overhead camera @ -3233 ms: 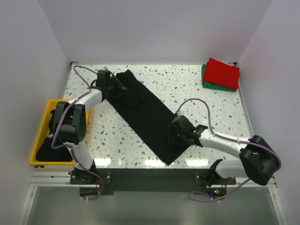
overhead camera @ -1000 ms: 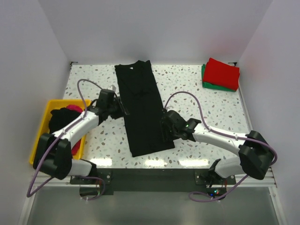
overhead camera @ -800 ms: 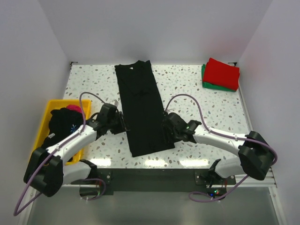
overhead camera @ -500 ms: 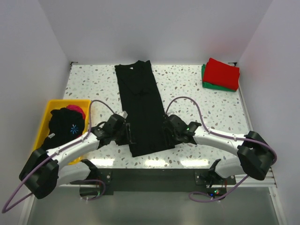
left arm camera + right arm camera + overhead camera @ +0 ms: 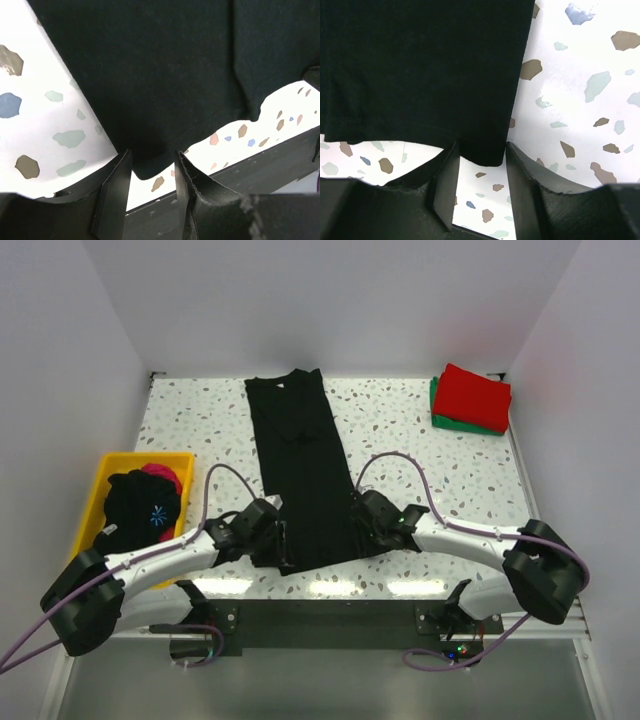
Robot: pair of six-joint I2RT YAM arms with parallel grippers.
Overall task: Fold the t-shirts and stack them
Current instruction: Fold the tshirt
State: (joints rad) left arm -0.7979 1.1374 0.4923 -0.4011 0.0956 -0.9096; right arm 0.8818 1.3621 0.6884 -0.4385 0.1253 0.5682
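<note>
A black t-shirt (image 5: pixel 300 460) lies flat as a long narrow strip, running from the back of the table to its near edge. My left gripper (image 5: pixel 283 548) is at the shirt's near-left hem corner. In the left wrist view its jaws (image 5: pixel 152 160) stand open, with the corner of the black cloth (image 5: pixel 150 75) between them. My right gripper (image 5: pixel 357 530) is at the near-right hem corner. Its jaws (image 5: pixel 481 155) are also open and straddle the cloth (image 5: pixel 420 65). A folded red t-shirt (image 5: pixel 475 395) rests on a folded green one (image 5: pixel 440 418) at the back right.
A yellow bin (image 5: pixel 92 510) stands at the left edge, holding dark cloth (image 5: pixel 140 508) and a bit of pink cloth (image 5: pixel 160 475). The black rail (image 5: pixel 320 615) of the table's near edge runs just beyond the shirt's hem. White walls enclose the table.
The shirt lay diagonally and now lies straight. Over the last second the left gripper slid toward the near edge along its side, from mid-length to the hem corner.
</note>
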